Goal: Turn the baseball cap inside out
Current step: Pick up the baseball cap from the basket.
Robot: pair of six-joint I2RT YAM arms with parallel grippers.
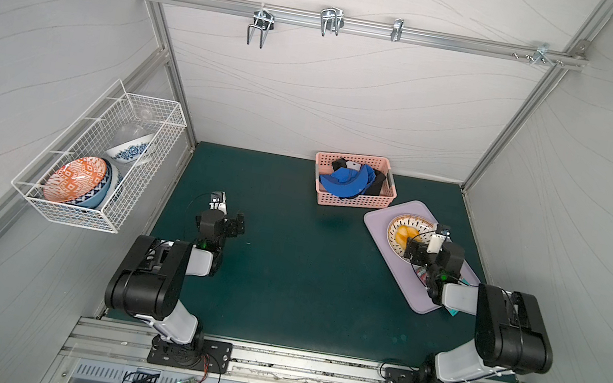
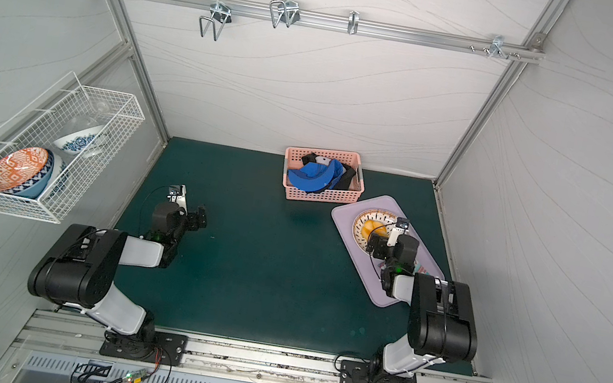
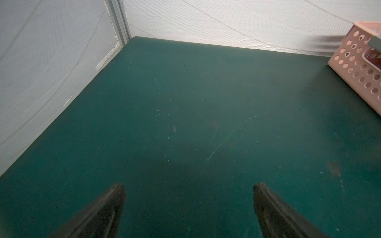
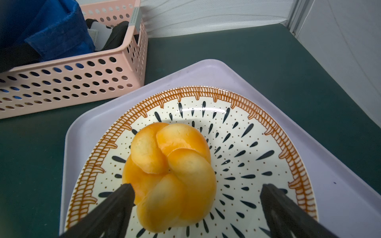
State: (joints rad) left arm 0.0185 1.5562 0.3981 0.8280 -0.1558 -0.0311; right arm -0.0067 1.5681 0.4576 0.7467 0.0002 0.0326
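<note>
**Fig. — Both grippers released; cap still in its basket**

The blue baseball cap [image 1: 342, 181] lies crumpled in the pink basket [image 1: 353, 204] at the far edge of the green mat [image 1: 303, 276], atop dark items, so I judge it needs lifting out first. My left gripper [image 3: 188, 185] hovers over bare mat, fingers spread wide, empty. My right gripper [image 4: 195, 186], equally spread, hangs above a bun [image 4: 171, 164] on a plate [image 4: 257, 127], grasping nothing.

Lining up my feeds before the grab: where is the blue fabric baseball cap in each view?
Top view: blue fabric baseball cap, far side, inside the pink perforated plastic basket.
Top view: cap, same place.
Left wrist: not visible.
Right wrist: cap inside basket.
Shared landmark: the basket, all four.
</note>
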